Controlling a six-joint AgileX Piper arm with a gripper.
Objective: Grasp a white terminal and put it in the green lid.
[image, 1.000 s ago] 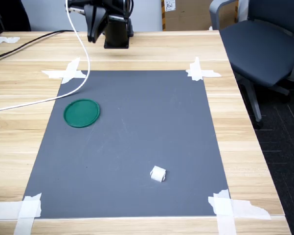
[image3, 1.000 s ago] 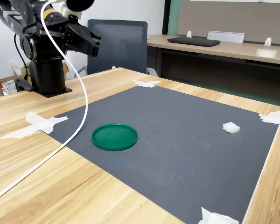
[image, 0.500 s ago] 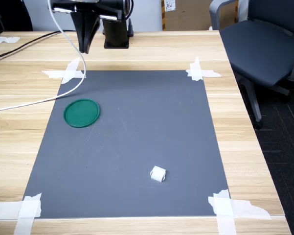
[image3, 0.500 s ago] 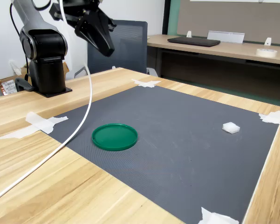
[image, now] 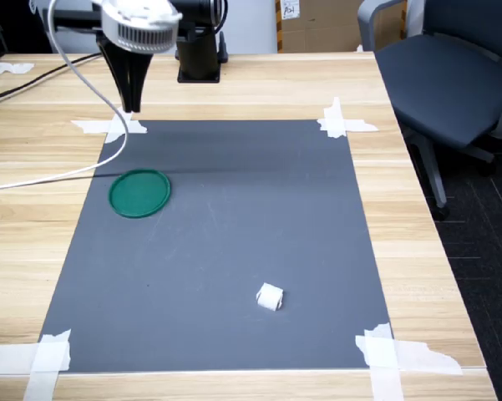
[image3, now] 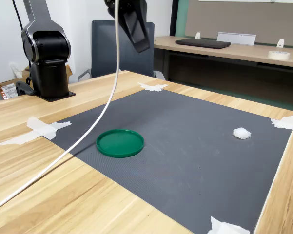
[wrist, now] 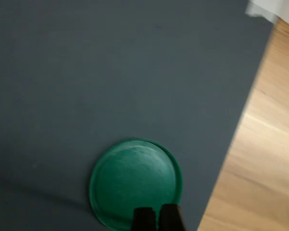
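White terminal (image: 269,296) alone on mat (image: 234,209)

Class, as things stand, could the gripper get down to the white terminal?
Probably yes: the white terminal lies alone on the bare grey mat, well apart from the green lid, with nothing over it. The gripper hangs high, empty.

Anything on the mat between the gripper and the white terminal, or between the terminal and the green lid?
Nothing visible. The gripper hangs above the mat; bare mat separates the white terminal from both it and the green lid.
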